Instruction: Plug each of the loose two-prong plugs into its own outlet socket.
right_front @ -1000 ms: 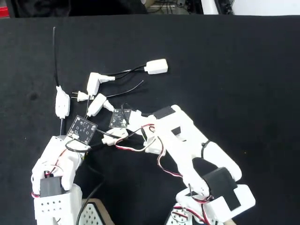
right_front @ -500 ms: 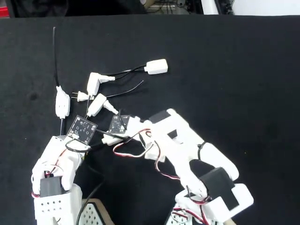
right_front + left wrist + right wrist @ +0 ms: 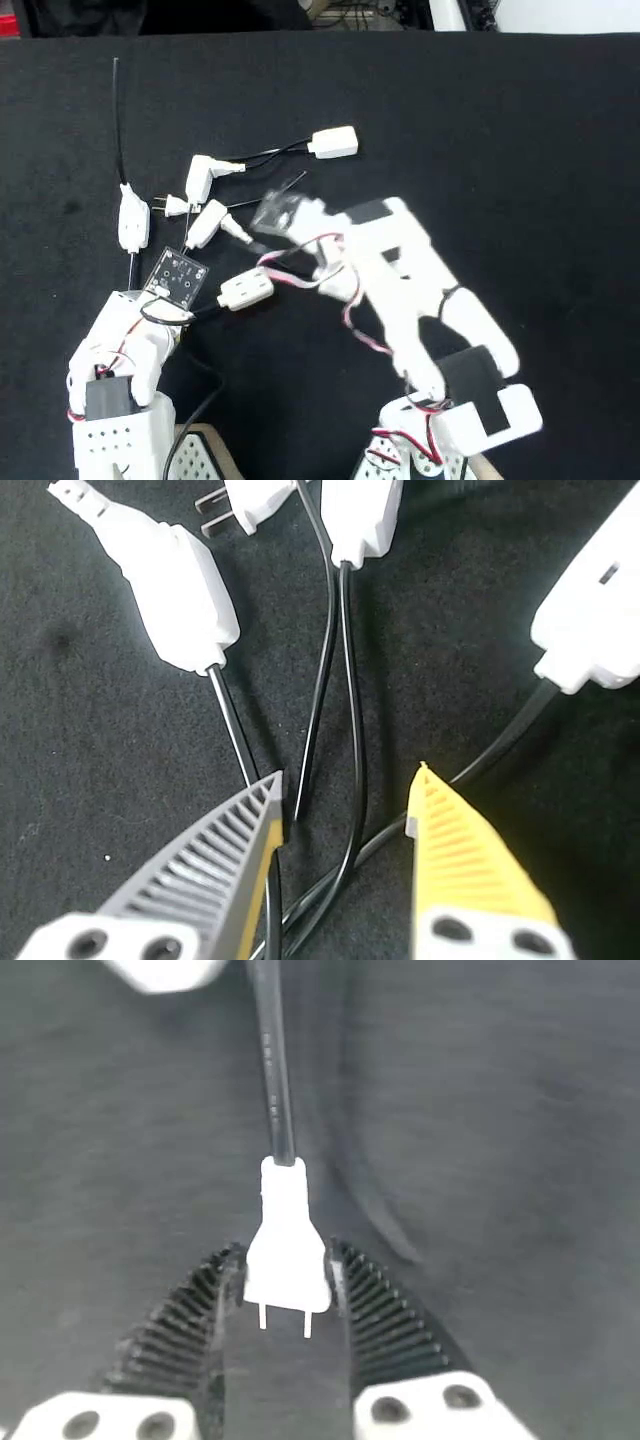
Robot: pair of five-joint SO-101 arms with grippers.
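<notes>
**Surface.** Black, matt, cloth-like tabletop (image 3: 520, 150) running to a straight far edge.

**Room.** Beyond that edge is a narrow strip of dim clutter, with a pale wall patch (image 3: 570, 14) at one end and a red object (image 3: 8, 20) at the other. Both are cut off by the frame.

**Loose items, grouped in front of the left arm:**
- outlet socket (image 3: 246, 290), white, slots facing up, nearest the arms
- second outlet socket (image 3: 333, 142), white, farthest back, on a black lead
- angled plug (image 3: 205, 175), white
- small plug (image 3: 175, 206), prongs pointing at the long white connector (image 3: 133, 218)
- tapered plug (image 3: 207, 222), just beside the small plug
- black cables (image 3: 345, 680), crossing one another

**Left gripper** (image 3: 345, 780): part open, one grey finger and one yellow, nothing between them. It hangs low over the crossing cables.

**Right gripper** (image 3: 285, 1256): closed tight on a white two-prong plug (image 3: 286, 1230), whose prongs point back toward the wrist. A black lead runs away from the plug.

**Hard to make out.**
- From above, the right gripper is a blur beside the tapered plug, and the held plug cannot be picked out there.
- Where each lead ends cannot be traced through the tangle.
- The long white connector's type is unclear.
- A white shape (image 3: 160, 970) in the right wrist view is cropped beyond naming.
</notes>
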